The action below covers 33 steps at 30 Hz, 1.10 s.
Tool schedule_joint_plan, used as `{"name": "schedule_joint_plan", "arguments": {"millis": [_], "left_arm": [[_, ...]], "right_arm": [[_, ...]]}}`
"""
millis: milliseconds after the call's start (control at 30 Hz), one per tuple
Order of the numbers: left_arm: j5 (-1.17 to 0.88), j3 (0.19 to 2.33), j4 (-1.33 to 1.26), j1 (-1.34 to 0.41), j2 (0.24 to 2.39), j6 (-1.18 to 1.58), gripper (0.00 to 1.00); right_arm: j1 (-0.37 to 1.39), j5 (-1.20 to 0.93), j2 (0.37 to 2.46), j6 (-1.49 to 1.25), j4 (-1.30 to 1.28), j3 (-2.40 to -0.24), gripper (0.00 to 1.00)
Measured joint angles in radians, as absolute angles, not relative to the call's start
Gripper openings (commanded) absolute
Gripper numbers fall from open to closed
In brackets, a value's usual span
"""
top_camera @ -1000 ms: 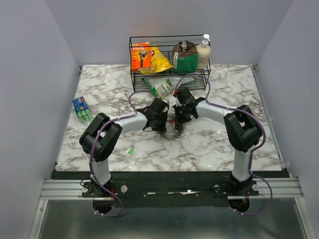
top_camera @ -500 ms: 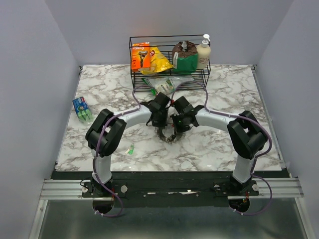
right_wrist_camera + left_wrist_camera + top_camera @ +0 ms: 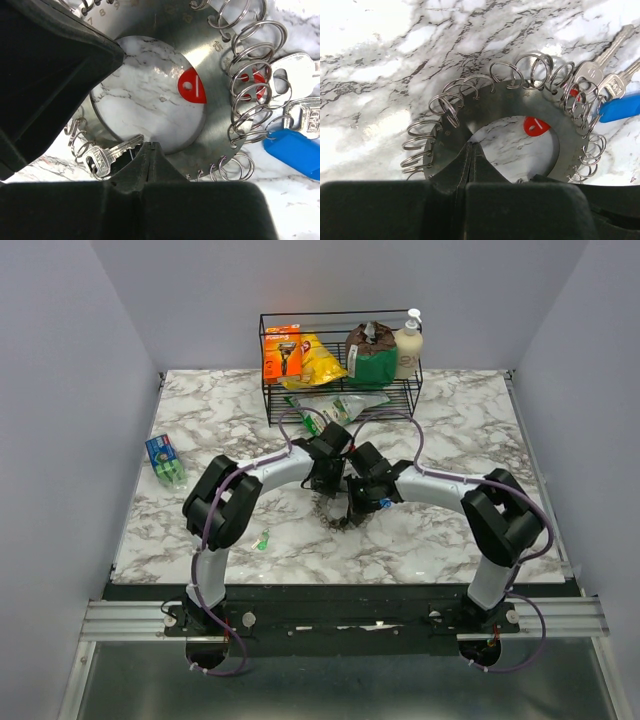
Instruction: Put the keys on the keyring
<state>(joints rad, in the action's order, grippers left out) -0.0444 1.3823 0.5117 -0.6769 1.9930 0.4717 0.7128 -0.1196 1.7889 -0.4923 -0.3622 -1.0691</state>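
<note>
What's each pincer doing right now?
Left pincer: closed, tips on the keyring; grip unclear.
Right pincer: closed at the keyring's inner edge; grip unclear.

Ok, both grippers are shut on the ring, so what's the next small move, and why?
Probably let go with the left gripper while the right gripper holds the ring. A green key lies loose on the table on the left arm's side, and no gripper is free to fetch it.

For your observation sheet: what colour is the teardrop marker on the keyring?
Red marker, clearest in the right wrist view.
</note>
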Motion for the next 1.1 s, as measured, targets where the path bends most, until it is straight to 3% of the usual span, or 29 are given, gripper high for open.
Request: {"name": "schedule_joint_plan", "arguments": {"millis": [200,367,633,800,867,967,1100], "left_arm": [[-0.057,1.323,0.439,-0.684,1.947,0.433,0.02],[-0.072,1.227,0.382,-0.68,1.843,0.423,0.17],[-0.159,1.021,0.219,-0.681,1.577,0.46,0.22],[-0.219,0.886,0.151,-0.688,1.52,0.5,0.37],[-0.231,0.85,0.136,-0.695,1.51,0.506,0.49],[-0.247,0.815,0.12,-0.71,1.486,0.505,0.55],[-0.256,0.809,0.097,-0.733,1.456,0.494,0.56]], "right_arm": [[0.731,-0.115,1.723,-0.49,-0.377,-1.038,0.0],[0.773,-0.095,1.593,-0.47,-0.353,-1.039,0.01],[0.775,-0.039,1.553,-0.455,-0.335,-1.04,0.0],[0.775,-0.011,1.553,-0.451,-0.334,-1.024,0.01],[0.775,-0.004,1.553,-0.451,-0.334,-1.009,0.02],[0.775,0.004,1.551,-0.444,-0.335,-0.987,0.04],[0.772,0.007,1.53,-0.435,-0.334,-0.954,0.05]]}}
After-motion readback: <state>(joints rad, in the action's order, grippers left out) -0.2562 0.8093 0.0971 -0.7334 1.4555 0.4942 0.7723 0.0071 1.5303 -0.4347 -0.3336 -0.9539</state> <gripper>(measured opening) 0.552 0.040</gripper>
